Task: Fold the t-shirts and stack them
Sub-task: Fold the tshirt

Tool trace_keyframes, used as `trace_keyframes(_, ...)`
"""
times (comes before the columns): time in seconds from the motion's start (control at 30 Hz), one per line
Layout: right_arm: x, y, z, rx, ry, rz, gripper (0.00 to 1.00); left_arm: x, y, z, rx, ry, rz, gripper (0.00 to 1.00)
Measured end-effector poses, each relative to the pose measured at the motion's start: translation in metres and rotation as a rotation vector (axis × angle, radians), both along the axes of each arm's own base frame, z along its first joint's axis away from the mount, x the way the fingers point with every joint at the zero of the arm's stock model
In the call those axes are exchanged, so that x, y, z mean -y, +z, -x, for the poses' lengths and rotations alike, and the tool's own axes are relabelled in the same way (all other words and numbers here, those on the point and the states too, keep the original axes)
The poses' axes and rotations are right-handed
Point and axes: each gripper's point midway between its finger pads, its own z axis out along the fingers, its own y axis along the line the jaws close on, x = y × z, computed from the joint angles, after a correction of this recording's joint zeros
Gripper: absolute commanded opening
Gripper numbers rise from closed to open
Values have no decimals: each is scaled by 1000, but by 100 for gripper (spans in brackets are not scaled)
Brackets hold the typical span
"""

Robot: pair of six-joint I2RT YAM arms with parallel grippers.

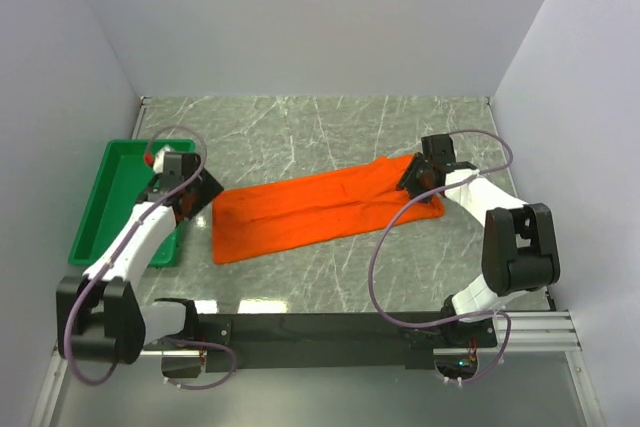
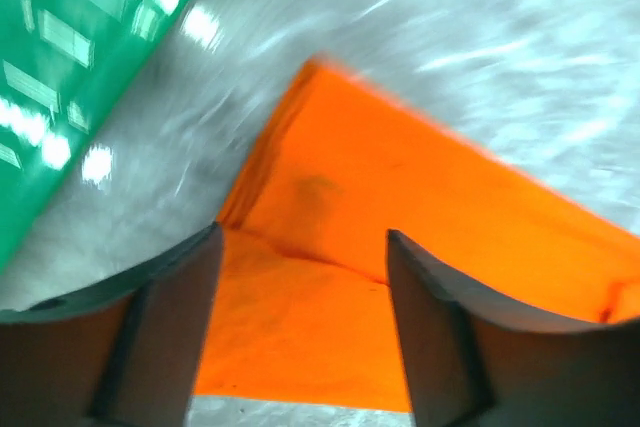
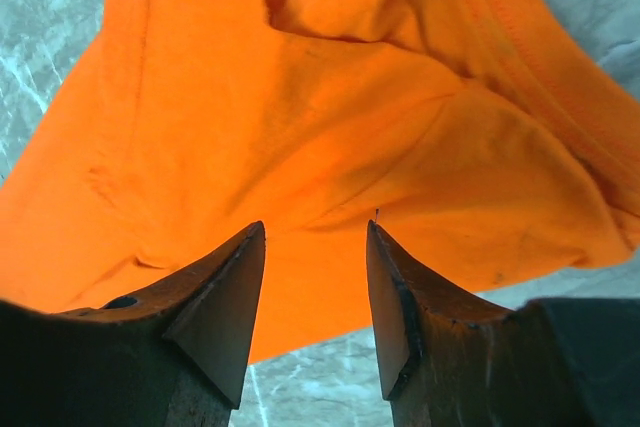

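Note:
One bright orange t-shirt (image 1: 320, 209) lies on the marble table as a long folded strip, slanting from lower left to upper right. My left gripper (image 1: 205, 192) hangs over the strip's left end. In the left wrist view its jaws (image 2: 303, 237) stand wide apart, with layered orange cloth (image 2: 400, 197) beneath and nothing between them. My right gripper (image 1: 415, 182) is over the right end. In the right wrist view it (image 3: 315, 229) is open, its tips just above the wrinkled cloth (image 3: 300, 117) near the hem.
A green tray (image 1: 115, 182) sits at the left, beside the left arm, and its edge (image 2: 80, 47) shows in the left wrist view. White walls close in the table on three sides. A black rail with the arm bases runs along the near edge.

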Motion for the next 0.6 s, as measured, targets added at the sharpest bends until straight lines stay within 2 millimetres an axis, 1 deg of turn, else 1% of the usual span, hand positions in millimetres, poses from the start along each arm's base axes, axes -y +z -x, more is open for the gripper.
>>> trace_keyframes(0.1,-4,-4,-3,-15,-14,-8,52,-5,47,-15,119,-61,-74,81)
trace_keyframes(0.13,-5,-7,-4,-25,-19,-9,52,-7,59,-19,155,-74,-96,82)
trace_keyframes(0.17,-6,-11,-5,-39,-23,-11,53,-11,71,-21,189,-84,-125,84)
trace_keyframes(0.2,-6,-17,-6,-56,-30,-12,53,-14,79,-21,215,-91,-152,88)
trace_keyframes(0.27,-7,-29,-6,-95,-37,-10,53,-21,90,-19,249,-94,-201,91)
trace_keyframes(0.3,-7,-34,-6,-115,-36,-7,53,-23,93,-19,259,-95,-216,92)
trace_keyframes(0.37,-8,-35,-11,-134,-34,-2,54,-26,92,-17,269,-99,-238,93)
trace_keyframes(0.43,-10,-35,-22,-143,-22,5,54,-28,84,-14,259,-107,-259,93)
trace_keyframes(0.5,-11,-35,-34,-161,-6,15,54,-31,75,-10,232,-110,-275,91)
trace_keyframes(0.6,-14,-35,-53,-167,21,26,55,-34,71,-9,213,-111,-294,90)
